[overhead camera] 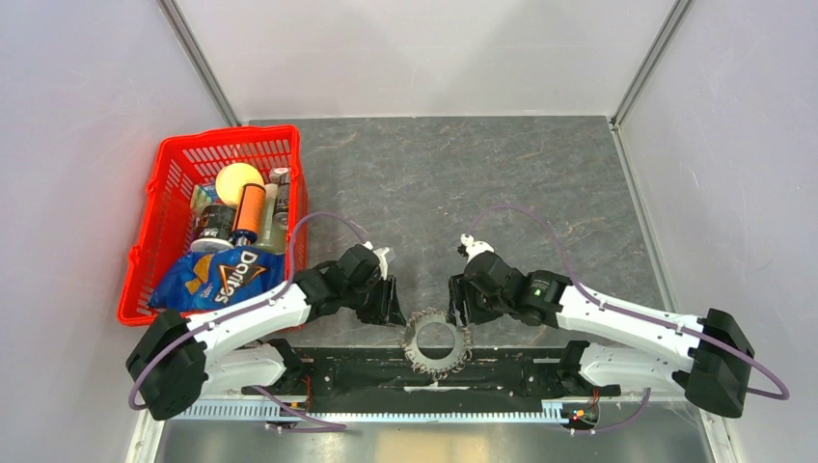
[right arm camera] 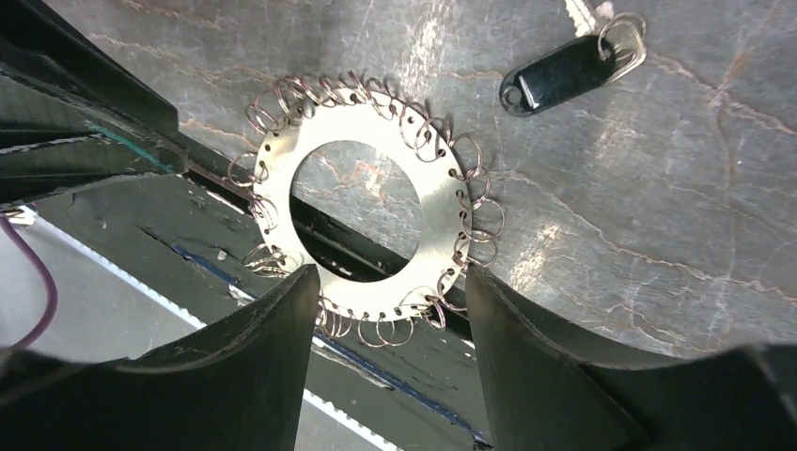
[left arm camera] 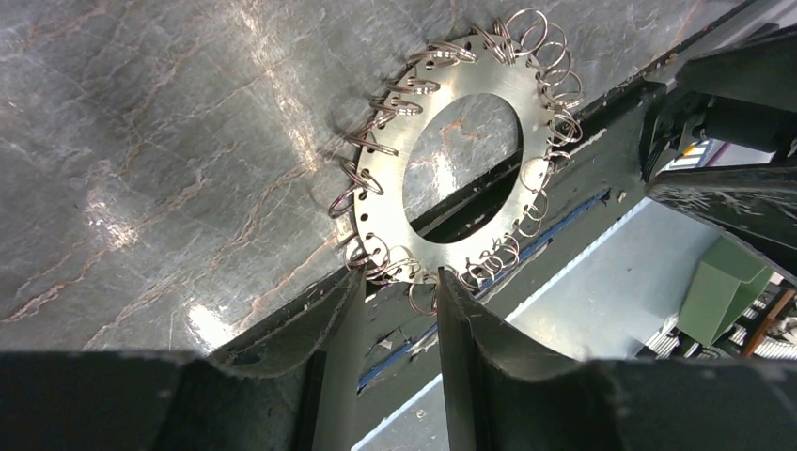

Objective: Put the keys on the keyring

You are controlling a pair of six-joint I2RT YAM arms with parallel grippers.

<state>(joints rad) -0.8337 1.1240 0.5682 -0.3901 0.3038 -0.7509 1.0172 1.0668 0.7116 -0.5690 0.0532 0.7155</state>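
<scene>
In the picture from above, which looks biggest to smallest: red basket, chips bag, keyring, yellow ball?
Largest to smallest:
1. red basket
2. chips bag
3. keyring
4. yellow ball

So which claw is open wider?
The right claw: its fingers stand well apart at the keyring rim, while the left claw shows only a narrow gap.

1. This was a robot lab's test cell: a left arm (overhead camera: 256,313) and a right arm (overhead camera: 617,316) were bolted to the near edge of a grey stone-look table (overhead camera: 434,174).
2. Plain pale wall panels (overhead camera: 424,48) boxed the table in.
3. Purple cables (overhead camera: 511,206) looped off the arms.
4. A red shop basket (overhead camera: 227,135) held groceries.
</scene>
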